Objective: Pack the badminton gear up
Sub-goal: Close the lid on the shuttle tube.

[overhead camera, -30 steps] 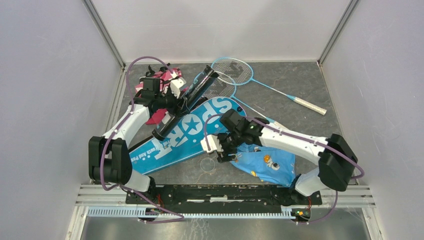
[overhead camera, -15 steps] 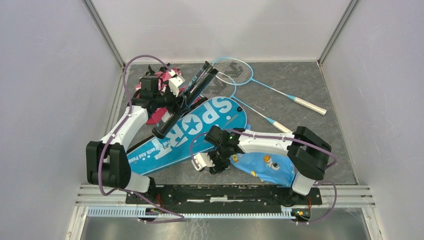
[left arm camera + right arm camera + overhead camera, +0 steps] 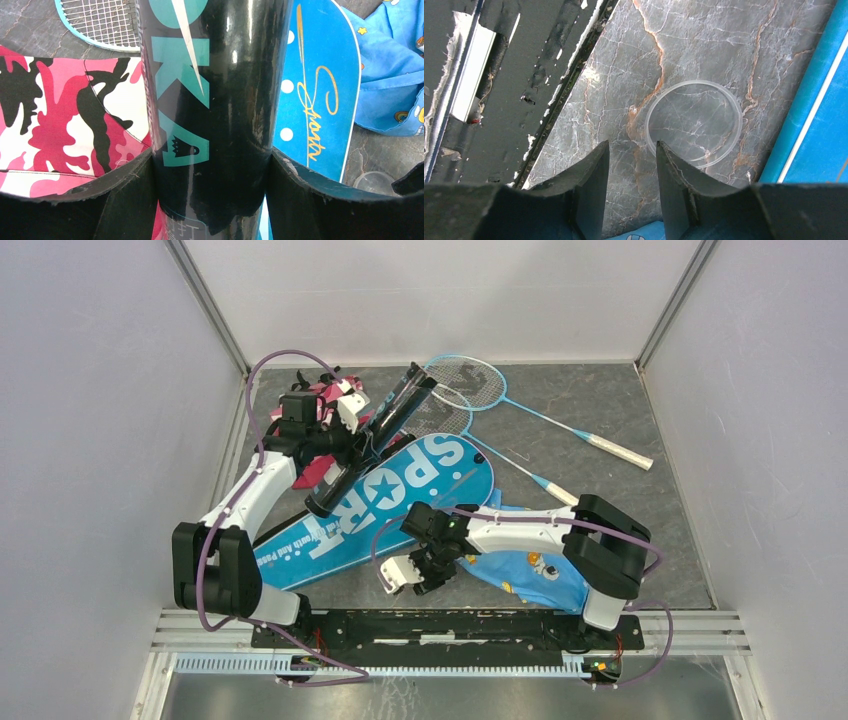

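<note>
My left gripper [image 3: 350, 432] is shut on the black cylindrical tube [image 3: 390, 415], holding it slanted above the blue "SPORT" cover [image 3: 400, 495]. In the left wrist view the tube [image 3: 215, 100] fills the space between both fingers [image 3: 125, 200]. Two light-blue racquets [image 3: 470, 380] lie at the back, one handle [image 3: 620, 450] pointing right. My right gripper [image 3: 400, 575] is low near the table's front edge. Its jaws [image 3: 632, 145] stand partly open with nothing between them, and the right fingertip is at the rim of a clear round lid [image 3: 694, 122]. No shuttlecocks show.
A pink camouflage bag [image 3: 320, 400] lies under the left gripper at the back left. A blue cartoon-print cloth [image 3: 530, 570] lies under the right forearm. The black base rail [image 3: 499, 75] runs just in front of the right gripper. The cover's edge [image 3: 819, 130] is behind the lid.
My right arm has swung left and toward the front edge, down over the clear lid, and its jaws have narrowed. The left gripper has barely moved and kept its grip.
</note>
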`<state>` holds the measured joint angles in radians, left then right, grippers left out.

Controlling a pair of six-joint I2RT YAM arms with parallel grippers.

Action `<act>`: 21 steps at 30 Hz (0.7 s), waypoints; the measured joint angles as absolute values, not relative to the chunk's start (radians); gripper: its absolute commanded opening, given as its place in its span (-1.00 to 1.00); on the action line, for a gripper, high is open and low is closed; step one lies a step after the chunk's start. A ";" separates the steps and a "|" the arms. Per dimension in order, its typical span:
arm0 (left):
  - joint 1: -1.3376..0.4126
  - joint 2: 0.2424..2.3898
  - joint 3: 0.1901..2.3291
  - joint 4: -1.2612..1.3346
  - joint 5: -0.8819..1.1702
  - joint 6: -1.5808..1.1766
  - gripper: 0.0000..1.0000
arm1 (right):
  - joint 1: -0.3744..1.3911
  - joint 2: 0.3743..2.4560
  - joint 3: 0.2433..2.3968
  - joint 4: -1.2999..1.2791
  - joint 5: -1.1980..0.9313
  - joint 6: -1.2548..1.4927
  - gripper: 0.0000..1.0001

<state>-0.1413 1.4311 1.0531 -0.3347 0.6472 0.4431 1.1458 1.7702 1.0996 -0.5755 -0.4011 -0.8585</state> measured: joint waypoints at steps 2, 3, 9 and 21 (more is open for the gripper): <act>-0.141 1.431 1.053 -0.335 0.654 0.443 -0.96 | 1.152 1.774 1.100 -0.572 -0.391 -0.859 -0.14; -0.141 1.431 1.053 -0.335 0.656 0.443 -0.96 | 1.155 1.776 1.100 -0.568 -0.386 -0.859 -0.16; -0.141 1.431 1.050 -0.335 0.662 0.443 -0.96 | 1.168 1.798 1.105 -0.554 -0.368 -0.859 -0.33; -0.141 1.431 1.041 -0.335 0.685 0.443 -0.96 | 1.179 1.797 1.109 -0.559 -0.335 -0.858 -1.00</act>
<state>-0.1413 1.4311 1.0409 -0.3347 0.6849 0.4431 1.1793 1.7966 1.1088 -0.5587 -0.3347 -0.8581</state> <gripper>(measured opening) 0.732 0.036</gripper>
